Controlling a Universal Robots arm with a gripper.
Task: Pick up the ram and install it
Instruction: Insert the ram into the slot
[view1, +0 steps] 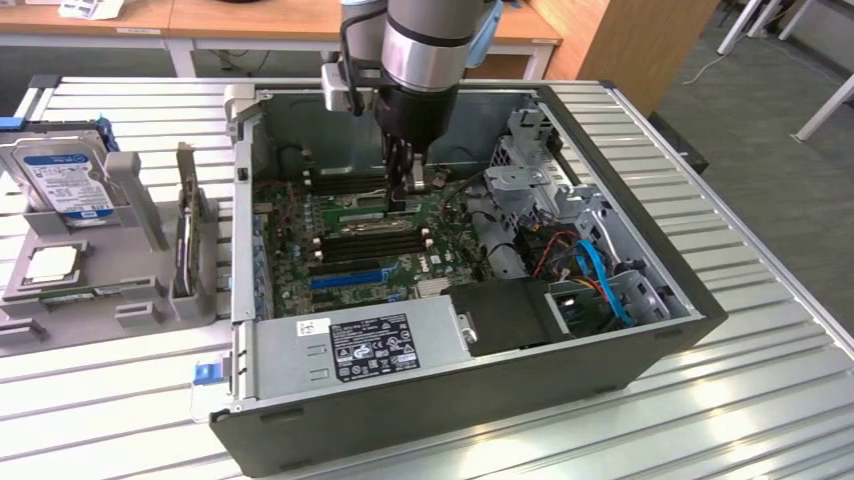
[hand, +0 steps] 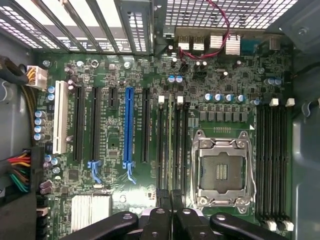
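My pincer (hand: 172, 200) is down inside the open computer. Its two black fingers (hand: 163, 215) are drawn almost together, with only a narrow slit between them. Into that slit runs the top edge of the ram (hand: 172, 145), a long, thin green circuit-board stick, so I read the pincer as clamped on it near one end.

The ram stands on edge along the bank of long black plastic memory slots (hand: 161, 145), with a slot close on either side of it. I cannot tell whether it is pressed fully down.

Just beside that bank sits the square silver metal processor socket (hand: 222, 170). Beyond the socket is a second bank of black slots (hand: 272, 160). On the other side of the ram are a long blue expansion slot (hand: 129, 127) and, further off, a white one (hand: 60, 117), all on the green motherboard (hand: 112, 145).

In the exterior view, the pincer (view1: 404, 190) hangs straight down from the silver arm (view1: 427, 50), and the ram (view1: 350, 206) reaches from it toward the exterior view's left. Around them is the dark grey computer case (view1: 467, 410), lying on its side with the panel off. A silver power supply with a black label (view1: 360, 345) sits at its near edge and blue cables (view1: 607, 285) are on the exterior view's right.

The case rests on the slatted metal bench (view1: 761, 400). Well apart from it, on the exterior view's left, a grey holder (view1: 134, 190) carries a hard drive with a blue-and-white label (view1: 60, 180) and a dark expansion card standing on edge (view1: 194, 235).
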